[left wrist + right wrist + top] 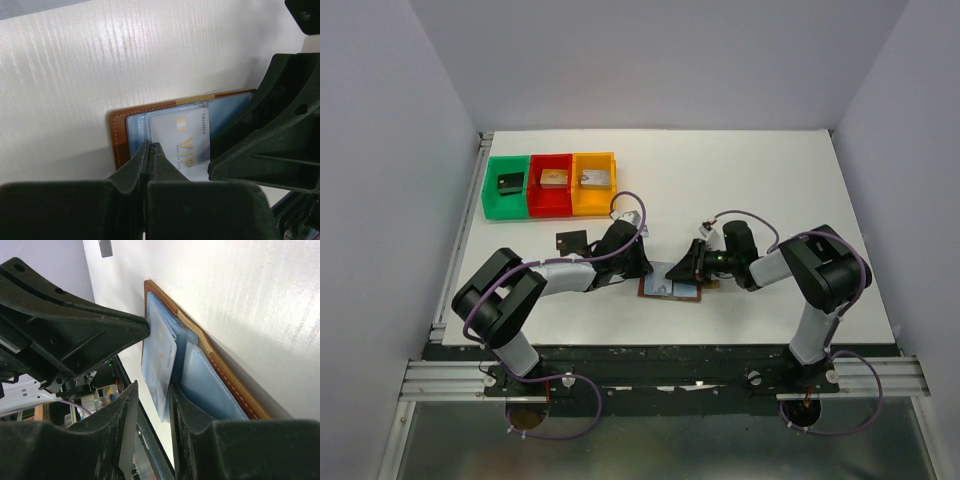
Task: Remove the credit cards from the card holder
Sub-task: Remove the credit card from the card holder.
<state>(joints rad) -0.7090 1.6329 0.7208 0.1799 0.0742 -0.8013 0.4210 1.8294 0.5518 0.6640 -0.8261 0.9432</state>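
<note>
The card holder (665, 290) lies open on the white table between both arms, brown leather (120, 136) outside, pale blue lining (210, 390) inside. A grey credit card (182, 140) printed "VIP" sticks partly out of a pocket, its free end lifted off the lining (160, 355). My right gripper (152, 392) is open, one finger on each side of that card's edge, with a gap showing. My left gripper (150, 146) is shut, its tips resting on the lining beside the card. A black credit card (570, 242) lies flat on the table to the left of the left gripper (642, 268).
Green (506, 186), red (551, 184) and orange (593, 182) bins stand in a row at the back left, each with a small block inside. The two grippers are close together over the card holder. The table's front edge is just near of it.
</note>
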